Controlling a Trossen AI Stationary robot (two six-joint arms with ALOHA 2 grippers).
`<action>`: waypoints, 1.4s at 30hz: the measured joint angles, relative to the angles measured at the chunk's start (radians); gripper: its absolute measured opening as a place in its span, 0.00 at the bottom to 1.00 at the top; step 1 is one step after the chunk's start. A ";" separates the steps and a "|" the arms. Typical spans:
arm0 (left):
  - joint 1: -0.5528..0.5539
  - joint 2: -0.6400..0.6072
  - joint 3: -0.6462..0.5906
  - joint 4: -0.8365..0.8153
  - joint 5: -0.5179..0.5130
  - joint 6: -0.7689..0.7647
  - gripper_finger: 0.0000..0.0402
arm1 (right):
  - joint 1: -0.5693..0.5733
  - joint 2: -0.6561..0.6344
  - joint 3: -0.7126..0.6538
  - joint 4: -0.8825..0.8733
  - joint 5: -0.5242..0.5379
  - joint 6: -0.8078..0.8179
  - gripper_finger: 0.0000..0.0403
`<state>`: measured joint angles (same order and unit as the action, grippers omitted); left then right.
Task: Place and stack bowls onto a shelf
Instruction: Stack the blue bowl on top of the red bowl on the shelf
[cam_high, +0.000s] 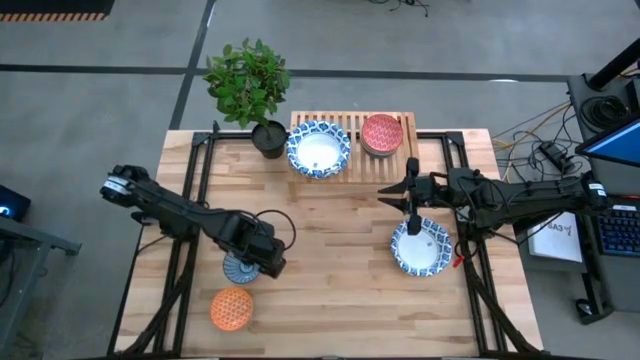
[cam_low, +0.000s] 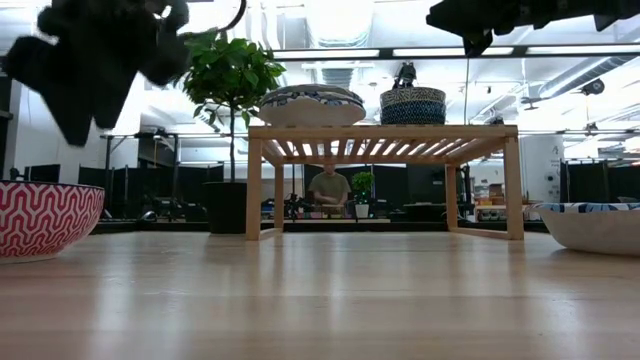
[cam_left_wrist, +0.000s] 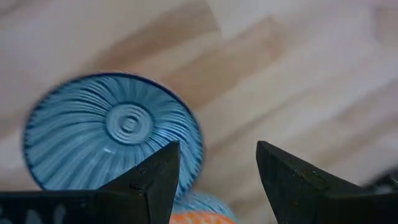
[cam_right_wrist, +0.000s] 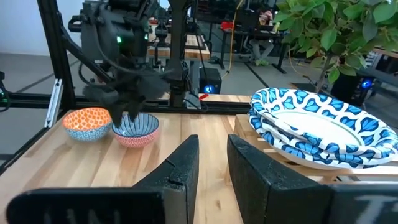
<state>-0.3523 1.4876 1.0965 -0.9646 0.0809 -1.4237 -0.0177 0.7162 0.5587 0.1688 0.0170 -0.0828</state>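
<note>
Hovering over the blue bowl (cam_high: 240, 267), the left gripper (cam_high: 268, 262) has its fingers apart. The right gripper (cam_high: 388, 192), nearly closed and empty, hangs near the shelf (cam_high: 350, 155), above the table (cam_high: 330, 290).

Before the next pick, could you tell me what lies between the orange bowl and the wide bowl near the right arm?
High view: only bare tabletop lies between the orange bowl and the wide bowl.
</note>
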 joint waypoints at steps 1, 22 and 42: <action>0.000 0.000 0.015 0.000 0.007 0.000 0.48 | 0.000 0.000 0.000 0.000 0.000 -0.005 0.18; -0.039 0.127 0.087 -0.019 0.015 -0.094 0.48 | 0.000 0.001 0.000 -0.009 0.000 -0.015 0.19; -0.040 0.347 0.085 -0.049 0.042 -0.005 0.32 | 0.000 0.002 0.000 -0.014 0.000 -0.015 0.19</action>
<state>-0.3920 1.8347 1.1820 -1.0134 0.1230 -1.4289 -0.0179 0.7177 0.5587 0.1546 0.0174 -0.0975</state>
